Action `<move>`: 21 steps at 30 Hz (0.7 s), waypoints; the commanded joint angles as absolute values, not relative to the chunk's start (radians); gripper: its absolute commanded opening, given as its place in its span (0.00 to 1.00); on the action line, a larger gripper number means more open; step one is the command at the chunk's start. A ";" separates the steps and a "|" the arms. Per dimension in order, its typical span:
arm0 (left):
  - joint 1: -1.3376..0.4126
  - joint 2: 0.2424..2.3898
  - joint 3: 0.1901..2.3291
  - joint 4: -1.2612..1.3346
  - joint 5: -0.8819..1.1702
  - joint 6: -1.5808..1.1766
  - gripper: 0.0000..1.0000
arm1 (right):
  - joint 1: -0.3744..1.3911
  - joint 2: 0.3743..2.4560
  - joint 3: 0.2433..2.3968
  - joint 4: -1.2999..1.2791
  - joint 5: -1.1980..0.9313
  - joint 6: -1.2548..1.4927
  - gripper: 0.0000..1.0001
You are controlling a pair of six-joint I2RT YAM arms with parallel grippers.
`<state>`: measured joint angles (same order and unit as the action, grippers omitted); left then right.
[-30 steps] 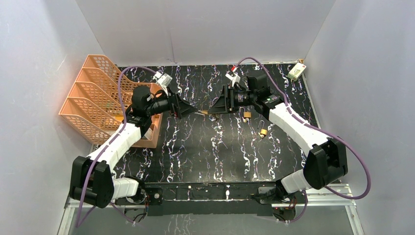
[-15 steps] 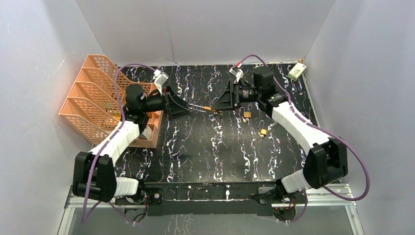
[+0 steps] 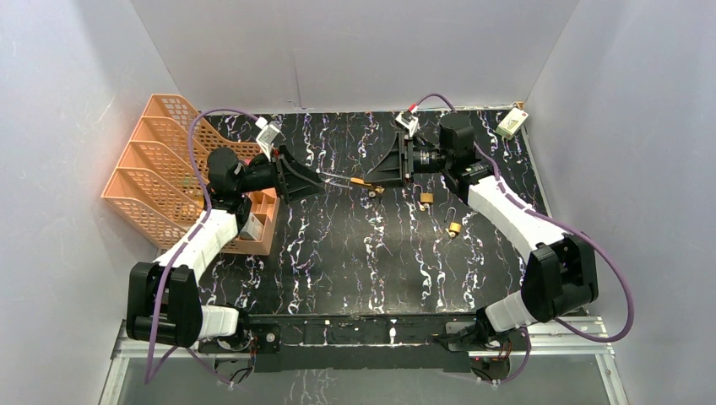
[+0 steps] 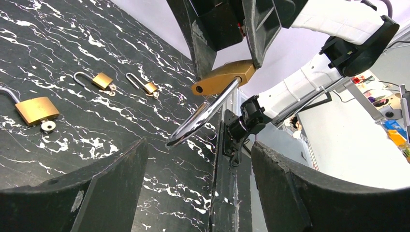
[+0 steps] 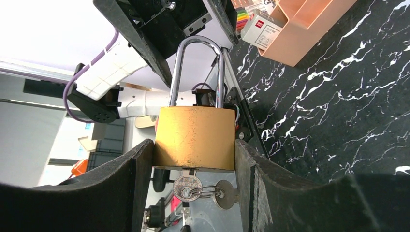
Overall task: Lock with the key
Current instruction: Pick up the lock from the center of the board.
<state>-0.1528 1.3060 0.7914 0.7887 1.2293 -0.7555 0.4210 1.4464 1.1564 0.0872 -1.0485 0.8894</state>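
With the right gripper (image 5: 193,150) clamped on the rectangular brass padlock (image 5: 194,130), the open left gripper (image 4: 198,145) should centre on the curved chrome shackle (image 4: 203,113) and close gently, without twisting.

In the top view the padlock (image 3: 358,180) at the centre is too small to tell if its shackle is closed. In the left wrist view the left edge cuts off the shackle of a second padlock (image 4: 36,109). The right gripper (image 4: 231,67), at the top centre, hides part of the held padlock.
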 commanded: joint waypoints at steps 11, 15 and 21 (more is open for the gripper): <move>-0.155 1.319 0.837 0.829 1.236 -0.746 0.63 | 0.419 1.469 1.115 0.337 -1.123 1.060 0.43; -0.160 1.323 0.839 0.828 1.283 -0.752 0.44 | 0.419 1.478 1.108 0.375 -1.127 1.085 0.43; -0.164 1.322 0.834 0.829 1.304 -0.750 0.20 | 0.419 1.495 1.115 0.386 -1.132 1.094 0.43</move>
